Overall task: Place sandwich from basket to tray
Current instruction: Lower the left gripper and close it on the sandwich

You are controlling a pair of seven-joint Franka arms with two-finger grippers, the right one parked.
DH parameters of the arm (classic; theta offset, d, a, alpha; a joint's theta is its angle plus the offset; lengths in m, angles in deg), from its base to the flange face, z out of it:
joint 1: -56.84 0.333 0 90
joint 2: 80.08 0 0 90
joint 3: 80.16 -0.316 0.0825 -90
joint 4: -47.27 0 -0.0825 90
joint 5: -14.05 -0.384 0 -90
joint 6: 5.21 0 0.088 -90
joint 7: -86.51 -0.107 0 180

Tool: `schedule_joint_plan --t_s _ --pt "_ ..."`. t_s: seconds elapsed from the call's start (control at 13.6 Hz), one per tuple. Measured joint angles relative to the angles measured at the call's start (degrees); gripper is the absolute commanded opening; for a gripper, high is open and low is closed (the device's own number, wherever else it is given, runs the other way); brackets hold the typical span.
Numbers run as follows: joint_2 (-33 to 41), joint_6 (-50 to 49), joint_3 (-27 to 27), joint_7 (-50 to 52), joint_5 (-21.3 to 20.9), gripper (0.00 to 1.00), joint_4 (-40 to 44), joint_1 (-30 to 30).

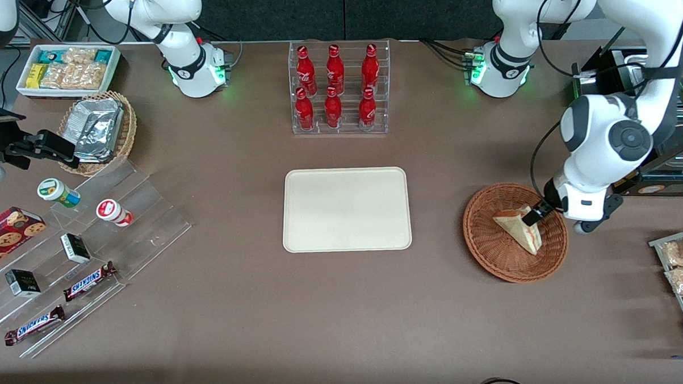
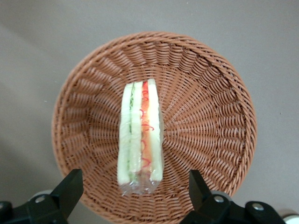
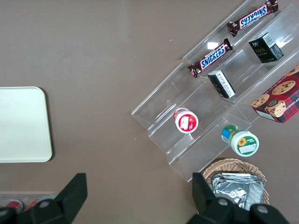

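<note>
The sandwich (image 1: 521, 228) (image 2: 140, 136), a plastic-wrapped wedge of white bread with a red and green filling stripe, lies in the reddish-brown wicker basket (image 1: 487, 248) (image 2: 205, 107) toward the working arm's end of the table. My left gripper (image 1: 532, 217) (image 2: 135, 191) hangs well above the basket, open, with its black fingers (image 2: 70, 186) standing wide apart either side of the sandwich's wrapped end, not touching it. The cream-white tray (image 1: 347, 209) (image 3: 21, 123) lies flat at the table's middle, bare.
A clear rack of red bottles (image 1: 337, 89) stands farther from the front camera than the tray. Toward the parked arm's end are a clear stepped stand with snacks (image 1: 78, 245), a tan basket of foil packets (image 1: 96, 131) and a white snack box (image 1: 67, 69). Bagged snacks (image 1: 682, 266) lie at the working arm's table edge.
</note>
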Motion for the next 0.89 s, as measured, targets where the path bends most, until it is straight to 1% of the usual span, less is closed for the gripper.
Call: schedule_joint_plan --t_s 0.37,0.81,0.89 --pt "-2.17 6.56 0.00 3.00 0.03 1.00 -2.93 -0.44" --pt "-4.35 9.46 0.00 3.35 0.03 0.99 -3.62 -0.44" --pt "-4.98 10.06 0.00 3.35 0.03 0.98 -3.63 -0.44"
